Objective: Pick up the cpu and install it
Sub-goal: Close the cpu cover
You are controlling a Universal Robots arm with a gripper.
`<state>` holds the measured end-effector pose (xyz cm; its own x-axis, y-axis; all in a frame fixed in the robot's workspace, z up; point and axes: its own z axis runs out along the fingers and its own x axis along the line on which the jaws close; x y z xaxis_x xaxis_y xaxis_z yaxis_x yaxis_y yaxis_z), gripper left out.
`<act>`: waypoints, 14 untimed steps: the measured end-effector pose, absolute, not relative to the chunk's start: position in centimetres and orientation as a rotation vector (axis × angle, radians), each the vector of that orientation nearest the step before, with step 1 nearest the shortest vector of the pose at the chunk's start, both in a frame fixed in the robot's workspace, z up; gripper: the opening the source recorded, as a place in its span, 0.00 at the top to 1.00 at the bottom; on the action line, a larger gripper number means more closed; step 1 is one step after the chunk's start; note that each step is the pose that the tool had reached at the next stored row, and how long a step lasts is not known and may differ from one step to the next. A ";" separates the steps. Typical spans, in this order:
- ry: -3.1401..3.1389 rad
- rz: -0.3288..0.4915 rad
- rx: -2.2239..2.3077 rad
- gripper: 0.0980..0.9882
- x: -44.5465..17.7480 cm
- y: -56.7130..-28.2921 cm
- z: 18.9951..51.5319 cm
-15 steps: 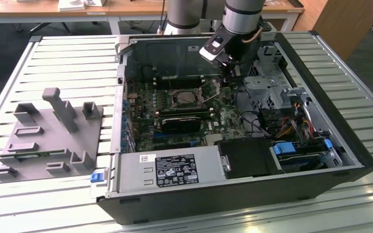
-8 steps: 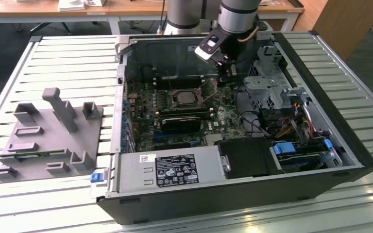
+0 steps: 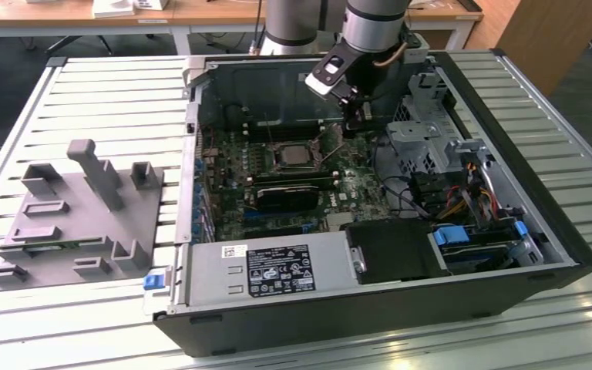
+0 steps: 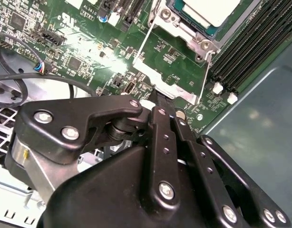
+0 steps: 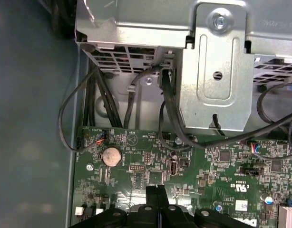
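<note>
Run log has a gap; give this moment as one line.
cpu: in socket | socket plate: open | gripper: shut, tips at plate edge

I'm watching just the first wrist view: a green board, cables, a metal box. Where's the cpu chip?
Observer: In the second wrist view, the cpu lies silvery side up inside the socket's metal frame.
Operator: Is the tool holding it?
Observer: No. In that view the tool is apart from the cpu, with its tips together beside the frame.
Operator: What does all this sit on?
Observer: The exterior view shows the open computer case lying on a slatted table, with a grey tray to the exterior view's left of it.
</note>
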<state>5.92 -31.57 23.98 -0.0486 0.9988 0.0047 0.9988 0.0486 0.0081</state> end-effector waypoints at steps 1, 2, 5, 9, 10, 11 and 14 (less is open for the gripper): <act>2.273 0.014 2.165 0.99 5.9 -31.6 24.0; 2.273 0.014 2.166 0.99 5.9 -31.6 24.0; 2.273 0.014 2.166 0.99 5.7 -31.6 24.0; 2.273 0.014 2.166 0.99 5.1 -31.6 24.0; 2.273 0.014 2.166 0.99 5.0 -31.6 24.0; 2.273 0.015 2.166 0.99 4.7 -31.6 24.0; 2.273 0.014 2.166 0.99 4.1 -31.6 23.9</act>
<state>4.08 -31.65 23.92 -0.0484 0.9988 0.0049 0.9988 0.0484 0.0081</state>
